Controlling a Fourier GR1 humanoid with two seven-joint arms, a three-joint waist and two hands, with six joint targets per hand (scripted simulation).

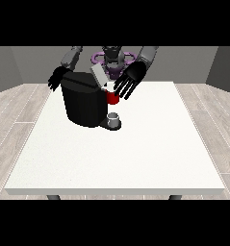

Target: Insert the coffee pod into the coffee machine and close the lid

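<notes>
A black coffee machine (83, 101) stands on the white table (135, 153), left of the middle. Its grey lid (98, 75) is tilted up and open at the top right of the body. A red part (112, 97) with a white top shows at the machine's right side, under the lid. The hand at the view's right (131, 79) hovers just right of the lid with its fingers spread and pointing down over the red part. The hand at the view's left (56, 79) hangs behind the machine's upper left corner, fingers relaxed. No separate coffee pod can be made out.
A small grey cup (114, 118) sits on the machine's base plate at the front right. The robot's torso (111, 57) is behind the machine at the table's far edge.
</notes>
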